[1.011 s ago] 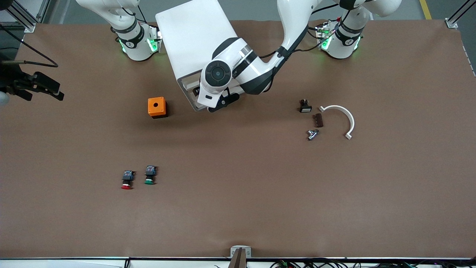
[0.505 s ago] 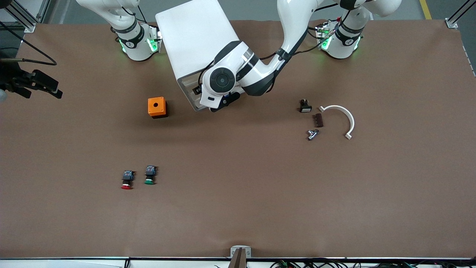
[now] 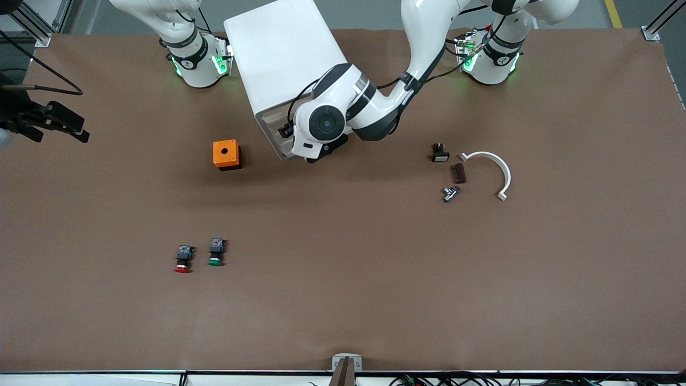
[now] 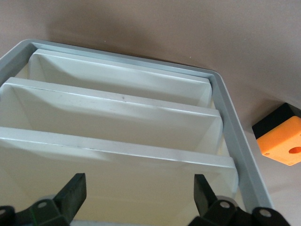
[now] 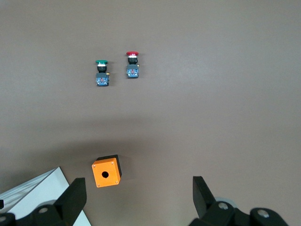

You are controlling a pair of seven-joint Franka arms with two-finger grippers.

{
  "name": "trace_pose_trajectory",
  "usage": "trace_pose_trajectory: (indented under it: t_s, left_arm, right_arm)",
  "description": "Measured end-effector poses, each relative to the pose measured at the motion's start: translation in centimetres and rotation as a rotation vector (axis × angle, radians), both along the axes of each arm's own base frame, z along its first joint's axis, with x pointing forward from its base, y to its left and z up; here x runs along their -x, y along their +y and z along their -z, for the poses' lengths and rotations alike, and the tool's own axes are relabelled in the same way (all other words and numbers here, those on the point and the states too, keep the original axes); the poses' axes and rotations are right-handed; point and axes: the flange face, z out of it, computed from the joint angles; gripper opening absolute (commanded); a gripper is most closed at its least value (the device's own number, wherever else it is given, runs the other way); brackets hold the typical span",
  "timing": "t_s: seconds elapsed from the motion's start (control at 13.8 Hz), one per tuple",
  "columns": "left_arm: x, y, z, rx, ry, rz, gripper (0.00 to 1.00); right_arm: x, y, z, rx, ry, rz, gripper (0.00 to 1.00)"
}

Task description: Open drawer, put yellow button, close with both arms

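Left gripper (image 4: 136, 200) shifts closer onto cabinet (image 3: 284, 59) front, jaws wide, empty. Right gripper (image 5: 136, 200) waits, wide, empty. Push drawer (image 4: 117, 155) squarely, both sides.

The left arm's wrist (image 3: 321, 126) is covering the cabinet (image 3: 284, 53) front, hiding its gripper. The right gripper (image 3: 51, 126) is running off the front view's edge.

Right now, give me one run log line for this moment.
left end effector: open, at cabinet front | right end effector: open, waiting above table | yellow button: not in view
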Motion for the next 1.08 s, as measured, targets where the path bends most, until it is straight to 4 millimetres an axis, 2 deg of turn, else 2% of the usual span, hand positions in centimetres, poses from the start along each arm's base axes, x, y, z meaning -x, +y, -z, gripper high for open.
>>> trace_pose_trajectory:
  t_s: [0.14, 0.29, 0.43, 0.65, 0.79, 0.87, 1.01, 1.08]
  left_arm:
    - [-0.6, 0.2, -0.3, 0.007, -0.003, -0.011, 1.0]
    - [-2.1, 1.0, -1.9, 0.023, -0.03, -0.036, 1.0]
    - [-4.8, 2.8, -5.1, 0.039, -0.09, -0.069, 1.0]
    - [-7.9, 6.8, -12.4, 0.03, -0.25, -0.069, 1.0]
    - [-9.0, 10.2, -17.4, 0.021, -0.317, -0.024, 1.0]
    - [-9.8, 12.6, -19.7, 0.03, -0.334, -0.005, 0.99]
    - [-11.4, 18.5, -24.3, 0.05, -0.348, 0.037, 1.0]
    - [-11.9, 22.5, -27.0, 0.062, -0.349, 0.076, 0.99]
  right_arm:
    - [0.0, 0.0, 0.0, 0.0, 0.001, 0.0, 1.0]
    - [0.0, 0.0, 0.1, 0.0, 0.002, 0.0, 1.0]
    - [0.0, 0.1, 0.2, 0.0, 0.003, -0.001, 1.0]
    - [0.0, 0.2, 0.2, 0.0, 0.004, -0.004, 1.0]
    - [0.0, 0.5, 0.2, 0.0, 0.004, -0.009, 1.0]
    - [0.0, 0.7, 0.2, 0.0, 0.004, -0.012, 1.0]
    - [0.0, 0.9, 0.2, 0.0, 0.005, -0.017, 1.0]
    - [0.0, 1.0, 0.2, 0.0, 0.005, -0.018, 1.0]
